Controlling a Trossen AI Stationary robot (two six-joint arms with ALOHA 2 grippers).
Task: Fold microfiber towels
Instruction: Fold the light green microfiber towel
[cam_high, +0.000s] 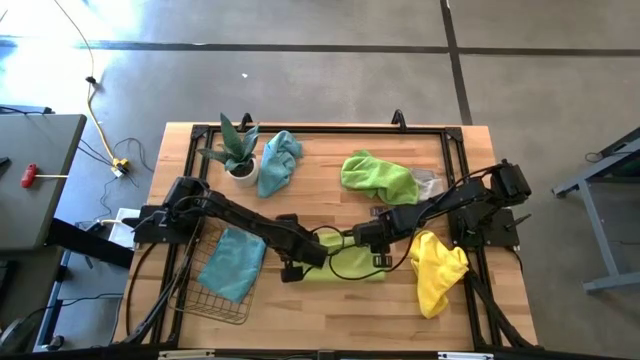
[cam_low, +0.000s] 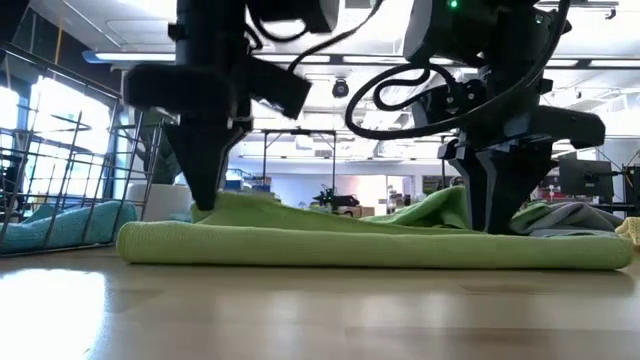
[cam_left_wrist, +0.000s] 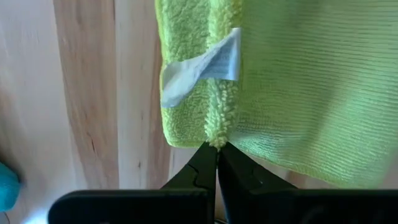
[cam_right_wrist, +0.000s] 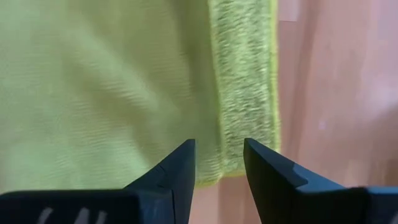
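A lime green microfiber towel (cam_high: 348, 262) lies folded on the table's near middle, seen as a long flat pad (cam_low: 380, 245) in the low view. My left gripper (cam_high: 298, 266) stands at the towel's left end, pointing down and shut on its edge. My right gripper (cam_high: 366, 240) stands over the towel's right part, open, with the hemmed edge (cam_right_wrist: 245, 93) below its fingers (cam_right_wrist: 180, 165). Other towels lie loose: a crumpled lime one (cam_high: 378, 176), a teal one (cam_high: 279, 160), a yellow one (cam_high: 438, 272). My left gripper pinches the end of a fluffy hem ridge (cam_left_wrist: 216, 138) between its two shut fingers, just below a white label (cam_left_wrist: 205, 67). The fingers come from above, pointing down. The pinched layer (cam_low: 225, 205) is raised slightly, and the rest of the towel lies on the table. My right gripper's fingertips (cam_low: 492, 222) reach down to the towel, but I cannot tell whether they touch it.
A wire basket (cam_high: 205, 300) holding a teal towel (cam_high: 236, 262) sits at the near left, close beside my left arm. A potted plant (cam_high: 238, 150) stands at the far left. Bare wood shows along the near edge (cam_high: 330, 310).
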